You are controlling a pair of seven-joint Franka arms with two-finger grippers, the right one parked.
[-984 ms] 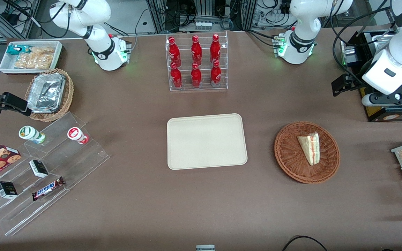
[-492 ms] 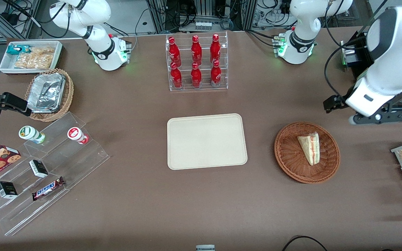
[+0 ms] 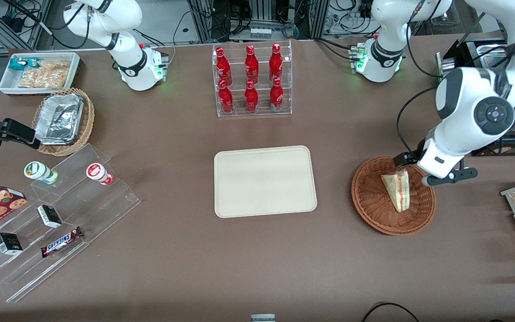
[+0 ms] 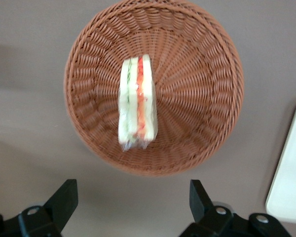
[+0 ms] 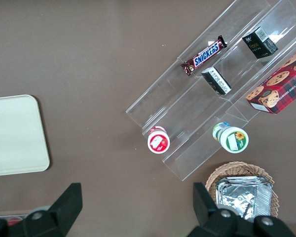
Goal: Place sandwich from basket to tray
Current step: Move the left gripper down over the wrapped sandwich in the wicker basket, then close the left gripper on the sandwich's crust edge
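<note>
In the basket (image 3: 376, 203), you are looking at the sandwich (image 3: 397, 190) lying on its side on the woven floor, its red and green filling layers showing through the clear wrap in the left wrist view (image 4: 137, 109). Above the basket's rim, on the part farther from the front camera, your gripper (image 3: 418, 172) is hanging clear of the sandwich, and its two fingers (image 4: 63, 201) are standing wide apart with nothing between them. Beside the basket, toward the parked arm's end of the table, the tray (image 3: 265, 181) is sitting flat on the brown table (image 3: 329, 268), and nothing is lying on the tray.
</note>
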